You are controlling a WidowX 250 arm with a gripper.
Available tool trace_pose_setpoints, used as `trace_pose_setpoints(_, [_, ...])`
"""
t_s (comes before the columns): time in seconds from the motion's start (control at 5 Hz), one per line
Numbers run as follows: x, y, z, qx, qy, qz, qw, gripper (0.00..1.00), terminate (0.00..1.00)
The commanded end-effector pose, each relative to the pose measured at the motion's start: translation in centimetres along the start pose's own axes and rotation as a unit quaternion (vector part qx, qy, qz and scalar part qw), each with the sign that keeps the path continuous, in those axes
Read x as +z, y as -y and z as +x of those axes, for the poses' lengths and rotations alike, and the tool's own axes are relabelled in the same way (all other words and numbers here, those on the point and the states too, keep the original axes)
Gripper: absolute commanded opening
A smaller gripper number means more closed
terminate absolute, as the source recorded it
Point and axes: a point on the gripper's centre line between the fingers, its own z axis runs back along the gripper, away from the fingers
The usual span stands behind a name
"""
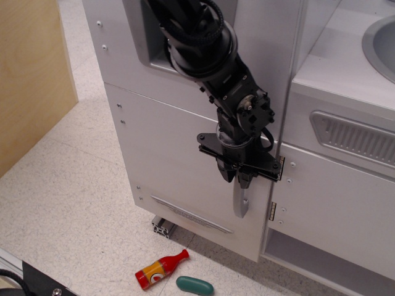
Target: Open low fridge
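Observation:
The low fridge door (166, 154) is a large white-grey panel with a thin silver trim strip (191, 214) near its bottom. It looks closed, flush with the cabinet. Its curved silver handle (240, 202) runs vertically at the door's right edge, and only the lower end shows. My black gripper (236, 174) points down over the upper part of the handle. Its two fingers are drawn together around the handle. The arm hides the handle's top.
Above the door is the panel with the recessed grey dispenser niche (148, 52). To the right is a cabinet door with a grey vent (355, 139) below a sink (379, 43). A red toy bottle (160, 269) and a green object (195, 285) lie on the floor. A wooden panel (31, 74) stands at left.

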Motion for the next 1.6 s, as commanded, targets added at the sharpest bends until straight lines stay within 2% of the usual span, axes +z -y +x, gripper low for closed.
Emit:
trace_pose_setpoints(0.0, [2.9,-1.9,-2.5,-0.034,0.004,0.006,0.9994,0.0,0.0])
trace_pose_setpoints(0.2, [3.7,-3.4,-4.2,-0.034,-0.009,0.018,0.9992,0.0,0.0])
trace_pose_setpoints(0.4, [7.0,-4.9,-4.4,-0.069,-0.046,0.008,0.9965,1.0,0.0])
trace_pose_setpoints(0.6, [9.7,-5.4,-3.3,-0.083,-0.04,-0.005,0.9957,1.0,0.0])
trace_pose_setpoints(0.8, [11.5,-4.8,-1.6,-0.089,-0.016,-0.031,0.9954,1.0,0.0])
trace_pose_setpoints(1.0, [11.1,-3.3,-0.2,-0.096,0.008,-0.034,0.9948,1.0,0.0])
trace_pose_setpoints(1.4, [7.6,-0.7,1.5,-0.095,0.027,-0.043,0.9942,1.0,0.0])
